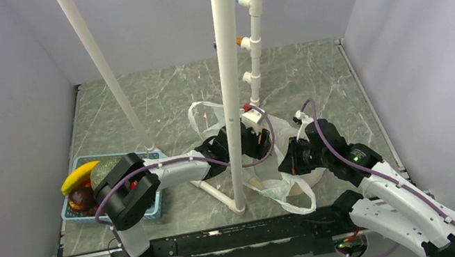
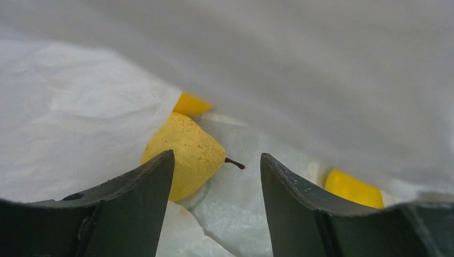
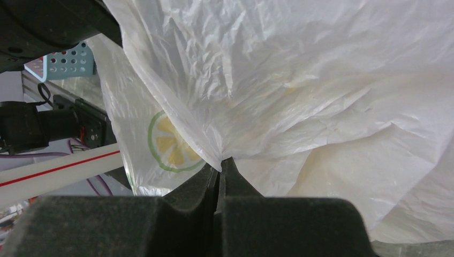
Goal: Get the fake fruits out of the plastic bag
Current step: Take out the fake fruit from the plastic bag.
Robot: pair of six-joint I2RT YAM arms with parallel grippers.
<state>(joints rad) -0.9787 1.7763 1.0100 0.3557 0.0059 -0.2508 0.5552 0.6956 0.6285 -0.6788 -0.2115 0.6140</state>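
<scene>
Dark fingers of the left gripper (image 2: 217, 156) fill the bottom of the left wrist view. They stand apart, released, with nothing between them. They are inside the thin, crinkly, translucent white plastic bag (image 2: 321, 64), whose film covers the upper part of that view.

Just beyond the fingertips a yellow speckled toy pear (image 2: 184, 152) with a short brown stem rests on the bag's inner film. Its lower side is hidden behind one finger, so contact cannot be confirmed. A second yellow fruit (image 2: 191, 105) shows behind the pear and a third yellow fruit (image 2: 353, 188) lies to the right. Both are partly covered and their kind cannot be told.

The right gripper (image 3: 220, 165) has its black fingers clenched on a fold of the bag, just beside a printed lemon-slice emblem (image 3: 170, 142).

From above, the bag lies mid-way across the grey marble-patterned table (image 1: 315, 78), between the two wrists and beside an upright white pipe frame (image 1: 227, 65). A light-blue lattice plastic basket (image 1: 70, 211) sits at the left, well apart from the bag. It holds a yellow toy banana (image 1: 79, 176), a greenish round fruit (image 1: 104, 168) and a dark red fruit (image 1: 80, 199).
</scene>
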